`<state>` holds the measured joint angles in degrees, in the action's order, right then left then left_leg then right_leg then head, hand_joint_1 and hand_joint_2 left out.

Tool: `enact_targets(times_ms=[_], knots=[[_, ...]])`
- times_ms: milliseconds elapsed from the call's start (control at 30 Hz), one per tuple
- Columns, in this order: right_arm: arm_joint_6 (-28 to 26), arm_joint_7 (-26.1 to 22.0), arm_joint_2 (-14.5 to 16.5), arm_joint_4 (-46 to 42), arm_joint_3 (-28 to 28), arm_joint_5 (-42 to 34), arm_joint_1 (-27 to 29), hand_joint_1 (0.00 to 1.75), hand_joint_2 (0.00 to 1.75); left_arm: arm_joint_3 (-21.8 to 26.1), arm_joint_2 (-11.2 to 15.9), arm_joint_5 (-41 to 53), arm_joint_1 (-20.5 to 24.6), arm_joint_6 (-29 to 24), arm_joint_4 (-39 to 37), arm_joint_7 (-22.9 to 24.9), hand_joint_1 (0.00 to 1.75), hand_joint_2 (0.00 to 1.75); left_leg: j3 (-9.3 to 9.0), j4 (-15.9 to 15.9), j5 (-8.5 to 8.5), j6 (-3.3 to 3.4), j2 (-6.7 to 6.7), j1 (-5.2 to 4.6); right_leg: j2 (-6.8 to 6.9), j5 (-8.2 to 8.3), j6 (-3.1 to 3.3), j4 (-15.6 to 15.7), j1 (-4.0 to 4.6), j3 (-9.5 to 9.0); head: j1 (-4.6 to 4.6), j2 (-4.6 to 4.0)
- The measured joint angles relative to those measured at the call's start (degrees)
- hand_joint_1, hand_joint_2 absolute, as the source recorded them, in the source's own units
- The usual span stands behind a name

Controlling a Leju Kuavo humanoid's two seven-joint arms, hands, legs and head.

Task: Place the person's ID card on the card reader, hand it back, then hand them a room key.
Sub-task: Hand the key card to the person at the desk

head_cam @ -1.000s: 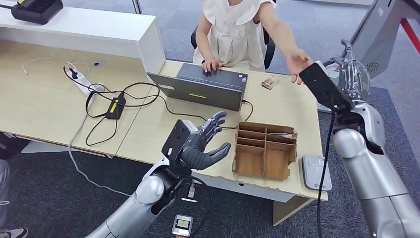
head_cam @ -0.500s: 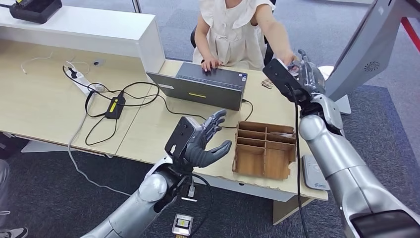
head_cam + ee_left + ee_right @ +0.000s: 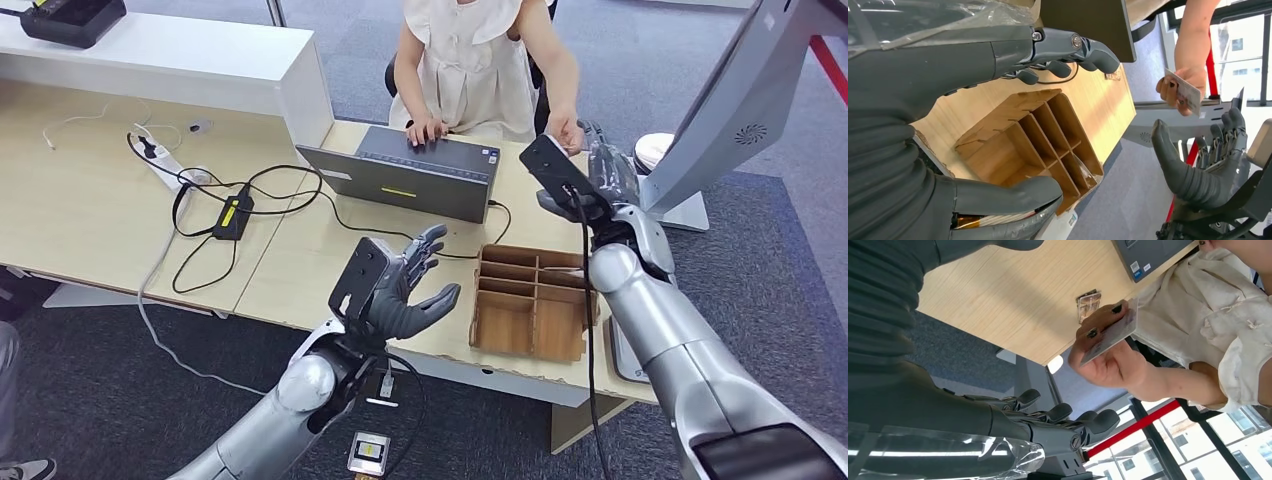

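Clearly the task is well along: the pale rectangular ID card is pinched in the person's hand, just beyond the right hand and not touching it. That hand is raised over the light wooden desk, fingers spread, holding nothing. Only the room key remains. The left hand hovers open and empty beside the brown wooden compartment box.

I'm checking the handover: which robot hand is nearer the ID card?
Right. The right hand is raised, open, just beside the ID card in the person's hand; the left hand hovers by the wooden organizer.
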<state>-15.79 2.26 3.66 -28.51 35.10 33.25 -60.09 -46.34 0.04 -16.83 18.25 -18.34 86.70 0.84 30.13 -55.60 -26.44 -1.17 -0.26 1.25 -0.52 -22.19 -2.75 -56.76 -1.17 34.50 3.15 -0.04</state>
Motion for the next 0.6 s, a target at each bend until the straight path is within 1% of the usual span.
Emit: enact_targets(times_ms=[133, 233, 333, 467, 567, 600], knots=[[-1.5, -1.5, -0.1, 0.1, 0.0, -1.5, 0.1, 0.00, 1.75, 0.0, 0.2, 0.3, -0.3, 0.0, 0.2, 0.2, 0.00, 1.75, 0.00, 0.0, 0.00, 0.00, 0.00, 0.00, 0.00, 0.00, 0.00, 0.0, 0.00, 0.00, 0.00, 0.00], [-3.2, -3.7, -0.3, -0.7, 0.0, -4.4, 0.6, 0.00, 1.75, 0.1, 0.5, 0.6, -0.5, -0.6, 0.5, 0.2, 0.00, 1.75, -0.01, 0.0, 0.00, 0.00, 0.00, 0.00, 0.00, 0.00, 0.00, 0.0, 0.00, 0.00, 0.00, 0.00], [-4.0, -5.8, -0.6, -3.9, -0.3, -10.4, 2.2, 0.00, 1.75, 0.3, 0.8, 1.0, -1.1, -1.7, 0.8, 0.2, 0.00, 1.75, -0.02, 0.0, 0.00, 0.00, 0.01, 0.00, -0.01, 0.00, 0.00, 0.0, 0.00, 0.00, 0.00, -0.01], [-4.1, -5.2, -1.6, -11.6, -1.6, -19.4, 6.5, 0.00, 1.75, 0.8, 1.3, 1.1, -2.1, -2.7, 1.3, -0.3, 0.00, 1.75, -0.03, 0.0, 0.00, 0.00, 0.00, 0.00, -0.01, -0.01, 0.00, 0.0, 0.01, -0.01, 0.01, 0.00], [-3.8, -3.3, -3.1, -18.7, -2.7, -24.0, 10.8, 0.00, 0.44, 1.4, 1.7, 1.3, -2.8, -3.1, 1.9, -0.7, 0.00, 1.75, -0.04, 0.0, -0.01, 0.00, 0.00, 0.00, -0.01, -0.01, -0.01, 0.0, 0.01, -0.01, 0.00, 0.00], [-3.5, -2.6, -3.8, -21.1, -3.0, -25.0, 12.4, 0.00, 0.44, 1.6, 1.8, 1.4, -3.1, -3.2, 2.0, -0.9, 0.00, 1.75, -0.04, 0.0, -0.01, 0.00, 0.00, 0.00, -0.01, -0.01, -0.01, 0.0, 0.00, -0.02, -0.01, 0.00]])
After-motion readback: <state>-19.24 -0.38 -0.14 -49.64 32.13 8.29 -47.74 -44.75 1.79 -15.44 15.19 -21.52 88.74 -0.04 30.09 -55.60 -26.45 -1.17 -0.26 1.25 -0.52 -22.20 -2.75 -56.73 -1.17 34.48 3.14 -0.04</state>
